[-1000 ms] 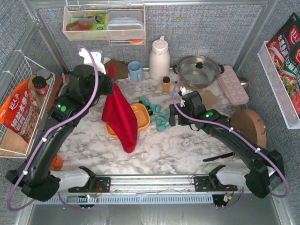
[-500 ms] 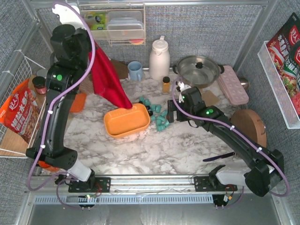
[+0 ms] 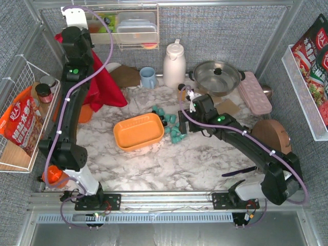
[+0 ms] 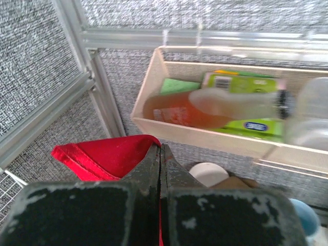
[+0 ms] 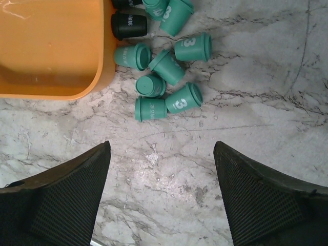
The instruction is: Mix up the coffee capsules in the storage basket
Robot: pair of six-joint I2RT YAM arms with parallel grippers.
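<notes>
Capsules (image 5: 167, 67), mostly teal, beside orange basket (image 5: 51, 51)

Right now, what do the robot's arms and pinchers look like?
The left arm and right arm are black and jointed, with white bases, green lights and purple cables. The left gripper has scuffed black fingers; the right gripper has black dimpled ones.

R wrist cam, upper mid: white "3" on sides of 2 teal coffee capsules (image 5: 192, 47). A 3rd at top edge shows a partial digit, can't confirm. Print on black capsule (image 5: 128, 24) is tiny, unreadable. Top cam: red bag (image 3: 20, 125) far left has white Chinese chars, too small to read. Red packs (image 3: 315, 51) upper right, same. L wrist cam: barcode on green pack (image 4: 241, 82), no digits legible.
</notes>
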